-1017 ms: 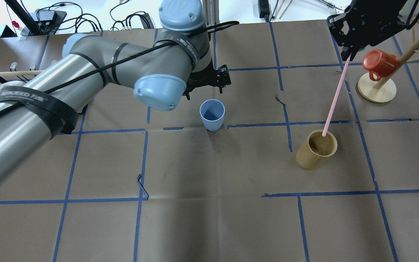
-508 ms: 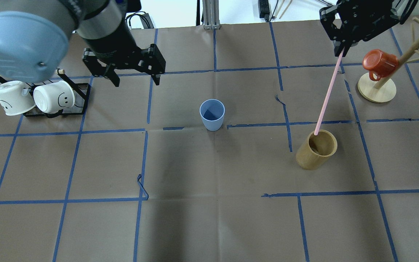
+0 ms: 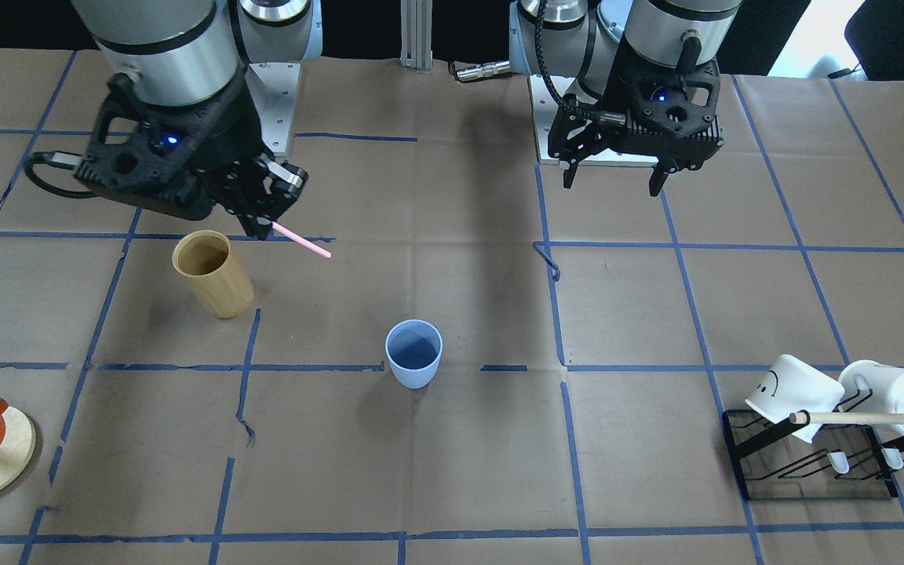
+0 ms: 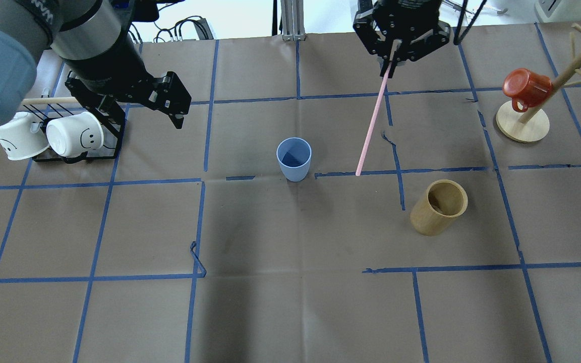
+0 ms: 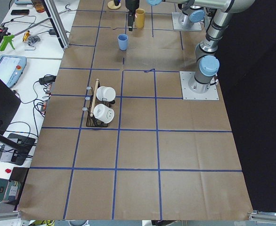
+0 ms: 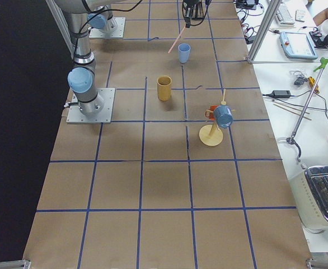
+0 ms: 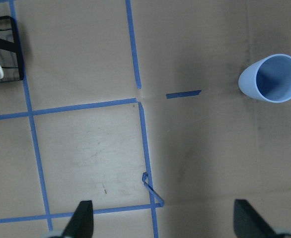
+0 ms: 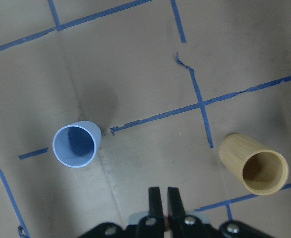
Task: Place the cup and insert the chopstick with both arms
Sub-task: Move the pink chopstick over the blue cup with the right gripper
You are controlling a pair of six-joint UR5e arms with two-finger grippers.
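The light-blue cup [image 4: 294, 159] stands upright and empty mid-table; it also shows in the front view [image 3: 413, 353], the left wrist view [image 7: 271, 78] and the right wrist view [image 8: 76, 145]. My right gripper [image 4: 390, 63] is shut on the top of a pale-pink chopstick [image 4: 372, 121]. The stick hangs slanted in the air, its lower tip to the right of the cup and clear of it. In the front view the right gripper [image 3: 265, 224] holds the chopstick [image 3: 304, 242] above the table. My left gripper [image 4: 141, 112] is open and empty, high up, left of the cup.
A tan wooden cylinder [image 4: 439, 206] stands upright and empty, right of the cup. A mug tree [image 4: 522, 126] with a red mug [image 4: 525, 86] is at the far right. A black rack [image 4: 76, 154] with white mugs [image 4: 74, 133] sits at the left, below my left arm.
My right gripper has lifted the pink chopstick out of the wooden cylinder and carried it left toward the cup. My left arm has drawn away from the cup to the left, over the rack.
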